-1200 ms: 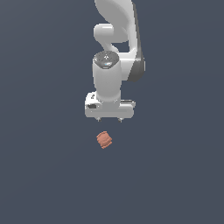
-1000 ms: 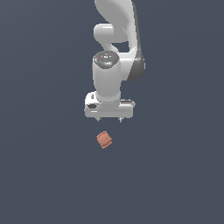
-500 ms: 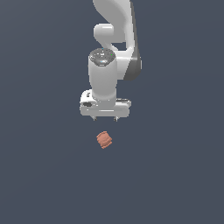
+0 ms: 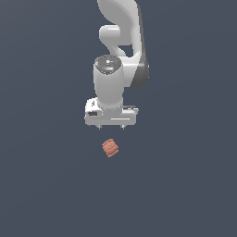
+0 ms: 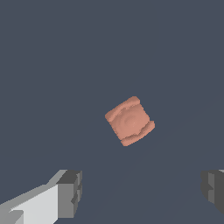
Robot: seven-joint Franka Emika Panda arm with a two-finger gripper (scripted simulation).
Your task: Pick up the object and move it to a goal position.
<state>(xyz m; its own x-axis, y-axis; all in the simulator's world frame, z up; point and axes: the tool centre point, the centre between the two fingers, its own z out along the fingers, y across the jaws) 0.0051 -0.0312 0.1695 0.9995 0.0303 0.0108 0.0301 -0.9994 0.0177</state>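
The object [image 4: 110, 148] is a small orange-brown ribbed barrel lying on the dark grey floor, just below the gripper in the exterior view. My white gripper [image 4: 111, 127] hangs above it, pointing down, apart from it. In the wrist view the object [image 5: 130, 121] lies ahead of the fingers, not between them. One grey fingertip [image 5: 70, 193] and the other [image 5: 213, 187] stand wide apart with nothing between them, so my gripper [image 5: 141, 190] is open.
The dark grey floor [image 4: 185, 185] spreads flat on all sides. The white arm [image 4: 122, 41] rises from the gripper to the top of the exterior view. Nothing else shows.
The gripper and wrist have shifted slightly toward the exterior view's left and a little lower. The object has stayed in place.
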